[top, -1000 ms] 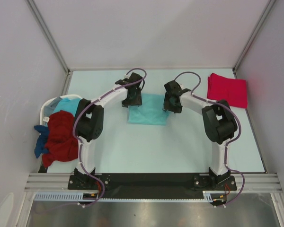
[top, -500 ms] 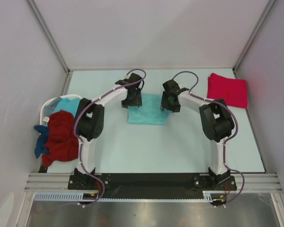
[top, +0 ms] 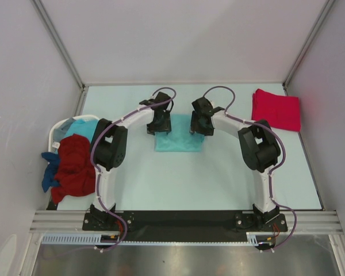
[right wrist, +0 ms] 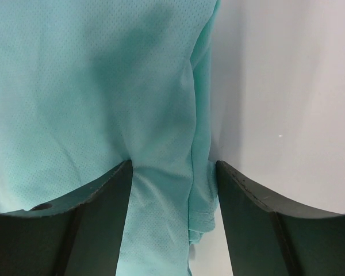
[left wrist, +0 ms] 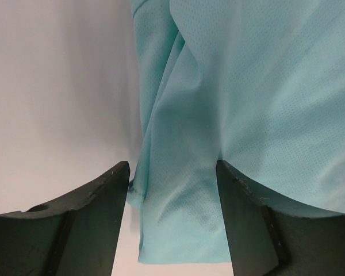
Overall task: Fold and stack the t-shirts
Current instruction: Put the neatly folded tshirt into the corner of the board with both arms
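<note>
Mid-fold on the teal shirt (top: 178,141), which lies flat near the table centre. The left gripper (top: 159,126) is at its 9 o'clock edge and the right gripper (top: 198,125) at 3 o'clock, both with jaws apart, straddling the cloth edges. Next up, I'd guess: pinch both side edges evenly, then fold toward 6 o'clock.

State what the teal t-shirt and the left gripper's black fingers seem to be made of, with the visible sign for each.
The teal t-shirt: thin knitted mesh cloth, likely synthetic, matte; tiny regular pinholes and soft folds show. The left gripper, its fingers: probably hard plastic, matte black; the surface looks slightly grainy, with pale flecks along the edges.
</note>
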{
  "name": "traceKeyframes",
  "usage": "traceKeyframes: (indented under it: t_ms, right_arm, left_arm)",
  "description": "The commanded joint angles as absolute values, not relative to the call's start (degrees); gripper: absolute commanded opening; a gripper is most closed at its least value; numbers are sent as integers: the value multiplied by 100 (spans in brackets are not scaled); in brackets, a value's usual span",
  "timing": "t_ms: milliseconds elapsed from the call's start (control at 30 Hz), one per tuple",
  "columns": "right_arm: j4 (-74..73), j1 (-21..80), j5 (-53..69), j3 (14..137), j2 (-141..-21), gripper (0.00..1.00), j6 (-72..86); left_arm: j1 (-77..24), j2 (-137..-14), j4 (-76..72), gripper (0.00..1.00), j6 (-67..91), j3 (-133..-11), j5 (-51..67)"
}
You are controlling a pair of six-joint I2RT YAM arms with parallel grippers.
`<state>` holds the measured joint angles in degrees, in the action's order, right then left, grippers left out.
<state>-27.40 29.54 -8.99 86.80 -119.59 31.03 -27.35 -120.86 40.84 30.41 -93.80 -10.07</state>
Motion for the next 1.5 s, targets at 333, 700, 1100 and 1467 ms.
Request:
traceKeyframes:
  t_ms: [333,700,1100,1467]
  right_arm:
    - [-2927,3015,-800,8517,-12208,65,3103]
    - [-2839,2997,-580,8411,-12234,50,3102]
    - [-2804,2997,-606,8341,-12164,1,3138]
    - [-2839,3015,-1309,8252,-11356,0,3103]
  left_arm:
    - [-2610,-12173,3612,66,3146,-8921,-387]
    - [-2619,-12208,3428,26,3155,-8701,-79]
    - [-2619,-12068,3340,0,3041,-8543,-44]
    - [-2733,-11479,3410,0,2918,-8876,-246]
